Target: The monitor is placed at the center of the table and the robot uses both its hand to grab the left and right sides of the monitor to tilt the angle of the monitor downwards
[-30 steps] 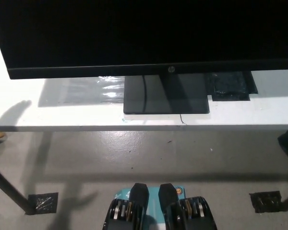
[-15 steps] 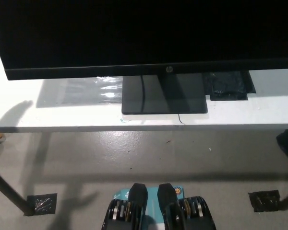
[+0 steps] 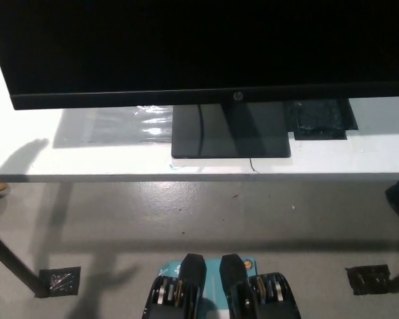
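One black patch (image 3: 318, 119) lies beside the monitor (image 3: 199, 46) base (image 3: 230, 131); white table (image 3: 86, 156) front edge is free; neither hand shows.

Only one view given, taken from the head and aimed steeply downward and forward. Sat close to the monitor (image 3: 199, 46), so that the dark screen filled the whole upper part and ran off the top and both sides. Took in the white bench (image 3: 86, 156) across the middle, front edge running nearly level, and below it the grey floor (image 3: 206, 212). No second view to compare overlap with.
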`<action>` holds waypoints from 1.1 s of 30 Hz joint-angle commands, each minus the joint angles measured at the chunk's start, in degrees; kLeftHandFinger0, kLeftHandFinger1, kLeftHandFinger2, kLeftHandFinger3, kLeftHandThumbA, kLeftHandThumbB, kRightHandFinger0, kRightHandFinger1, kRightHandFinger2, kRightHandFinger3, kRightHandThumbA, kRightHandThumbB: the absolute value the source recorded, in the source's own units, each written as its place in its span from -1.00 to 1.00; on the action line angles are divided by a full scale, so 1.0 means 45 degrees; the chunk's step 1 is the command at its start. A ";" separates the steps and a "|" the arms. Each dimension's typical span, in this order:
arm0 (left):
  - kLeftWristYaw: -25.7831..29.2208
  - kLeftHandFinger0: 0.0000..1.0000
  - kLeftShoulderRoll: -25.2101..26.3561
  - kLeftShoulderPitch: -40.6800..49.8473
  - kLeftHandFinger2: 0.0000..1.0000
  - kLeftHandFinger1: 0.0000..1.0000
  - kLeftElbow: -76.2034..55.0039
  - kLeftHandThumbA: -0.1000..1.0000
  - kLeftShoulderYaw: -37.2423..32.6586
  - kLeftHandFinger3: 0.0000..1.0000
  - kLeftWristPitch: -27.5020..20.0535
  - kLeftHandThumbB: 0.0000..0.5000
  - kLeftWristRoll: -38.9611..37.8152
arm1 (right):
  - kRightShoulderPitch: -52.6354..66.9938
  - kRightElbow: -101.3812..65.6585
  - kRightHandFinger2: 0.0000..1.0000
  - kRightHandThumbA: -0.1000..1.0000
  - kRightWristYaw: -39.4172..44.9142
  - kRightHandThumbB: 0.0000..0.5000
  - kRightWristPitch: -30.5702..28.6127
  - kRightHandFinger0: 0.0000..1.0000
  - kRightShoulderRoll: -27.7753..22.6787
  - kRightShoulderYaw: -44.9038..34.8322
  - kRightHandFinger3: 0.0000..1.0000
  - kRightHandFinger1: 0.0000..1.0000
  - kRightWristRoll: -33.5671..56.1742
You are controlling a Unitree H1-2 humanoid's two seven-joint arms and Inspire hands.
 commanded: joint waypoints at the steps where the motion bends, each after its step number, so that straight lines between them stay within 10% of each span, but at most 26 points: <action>1: 0.0020 1.00 0.0413 -0.0414 1.00 1.00 -0.0358 1.00 -0.0007 1.00 0.0074 0.94 0.0159 | -0.1457 0.0961 1.00 1.00 0.0602 1.00 0.0000 1.00 -0.0316 0.0206 1.00 1.00 -0.0201; 13: -0.0063 1.00 0.0445 -0.0519 1.00 1.00 -0.0332 1.00 -0.0091 1.00 0.0131 0.86 0.0220 | -0.3218 0.4250 1.00 1.00 0.0887 0.71 -0.0815 1.00 0.0019 0.0818 1.00 1.00 -0.0765; 33: -0.0442 1.00 0.0170 -0.2046 1.00 1.00 -0.0242 1.00 -0.1695 1.00 0.1651 0.96 0.1003 | -0.3505 0.5793 1.00 0.96 0.1421 1.00 -0.1321 1.00 -0.0245 0.1314 1.00 1.00 -0.1422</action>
